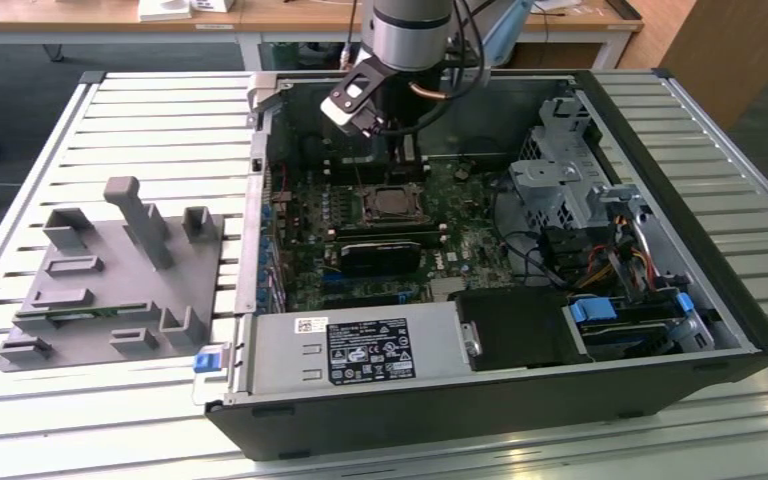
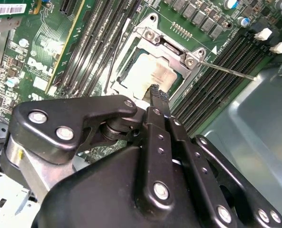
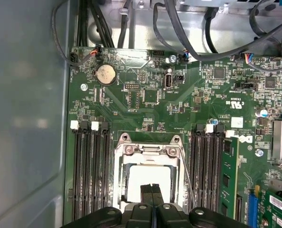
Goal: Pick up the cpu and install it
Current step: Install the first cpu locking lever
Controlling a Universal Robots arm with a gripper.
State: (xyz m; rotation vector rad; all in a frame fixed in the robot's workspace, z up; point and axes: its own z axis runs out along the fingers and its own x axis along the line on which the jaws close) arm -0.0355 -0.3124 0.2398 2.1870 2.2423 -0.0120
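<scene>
The cpu (image 1: pixel 391 204) lies flat inside the metal-framed socket on the green motherboard (image 1: pixel 307 225), within the open computer case. In both wrist views it shows as a pale, shiny square (image 3: pixel 150 175) (image 2: pixel 148 71) under the socket's frame. My gripper (image 1: pixel 404 165) hangs over the socket's far side, a little above the board. Its two black fingertips (image 3: pixel 152 189) are pressed together with nothing between them, and they sit over the edge of the cpu (image 2: pixel 155 90). A thin metal lever (image 2: pixel 226 70) runs along one side of the socket.
A black card stands beyond the near memory slots, in front of the socket. Memory slots (image 3: pixel 91 166) flank it on both sides, with one green module (image 3: pixel 228 175) fitted. Case walls, a drive cage (image 1: pixel 564 180), cables and the power supply (image 1: pixel 357 350) surround the board. A grey fixture (image 1: pixel 111 280) stands on the table.
</scene>
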